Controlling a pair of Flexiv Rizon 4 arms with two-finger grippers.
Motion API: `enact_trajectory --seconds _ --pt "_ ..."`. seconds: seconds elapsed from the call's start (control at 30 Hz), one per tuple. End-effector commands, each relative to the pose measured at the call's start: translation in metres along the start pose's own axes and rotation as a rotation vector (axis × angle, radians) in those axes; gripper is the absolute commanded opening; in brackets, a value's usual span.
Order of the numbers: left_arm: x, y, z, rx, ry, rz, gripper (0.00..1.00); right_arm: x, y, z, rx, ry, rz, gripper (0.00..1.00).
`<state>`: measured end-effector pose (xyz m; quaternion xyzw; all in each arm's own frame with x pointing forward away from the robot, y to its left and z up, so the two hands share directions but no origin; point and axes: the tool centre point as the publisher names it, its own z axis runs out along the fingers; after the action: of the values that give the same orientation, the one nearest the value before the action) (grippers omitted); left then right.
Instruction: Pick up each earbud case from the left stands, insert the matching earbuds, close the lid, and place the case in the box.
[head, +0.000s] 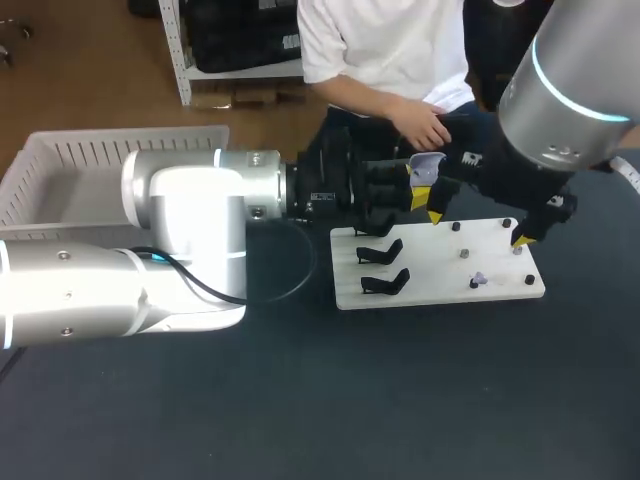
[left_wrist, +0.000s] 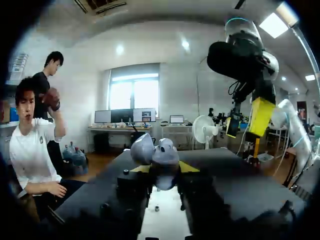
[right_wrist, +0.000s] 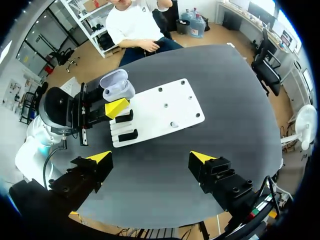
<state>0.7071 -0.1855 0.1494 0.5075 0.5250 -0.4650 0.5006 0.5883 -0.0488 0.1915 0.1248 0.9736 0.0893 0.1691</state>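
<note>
Lavender case (head: 427, 164), lid open, is pinched in your left gripper (left_wrist: 165, 169) at centre frame, likely so an earbud (head: 479, 279) can drop in. Your right gripper (right_wrist: 150, 158) hangs spread above the white board (head: 430, 285).

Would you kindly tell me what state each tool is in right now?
Left tool: closed on the earbud case.
Right tool: open, holding nothing.

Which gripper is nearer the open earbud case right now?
Left. Left gripper is shut on the earbud case. Right gripper hovers open above the white board, apart from it.
</note>
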Motion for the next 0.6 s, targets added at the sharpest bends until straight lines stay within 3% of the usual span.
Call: enact_trajectory --seconds 0.03,0.43,0.6 --pt "0.001 -0.002 0.001 -0.008 -0.006 0.004 0.0 0.002 -0.001 0.0 -0.001 -0.011 0.002 1.0" --pt "0.001 -0.002 0.001 -0.008 -0.006 0.004 0.0 0.002 -0.001 0.0 -0.001 -0.011 0.002 1.0" --pt "0.001 -0.002 0.001 -0.008 -0.006 0.004 0.0 0.003 -0.015 0.026 -0.012 -0.008 0.075 1.0"
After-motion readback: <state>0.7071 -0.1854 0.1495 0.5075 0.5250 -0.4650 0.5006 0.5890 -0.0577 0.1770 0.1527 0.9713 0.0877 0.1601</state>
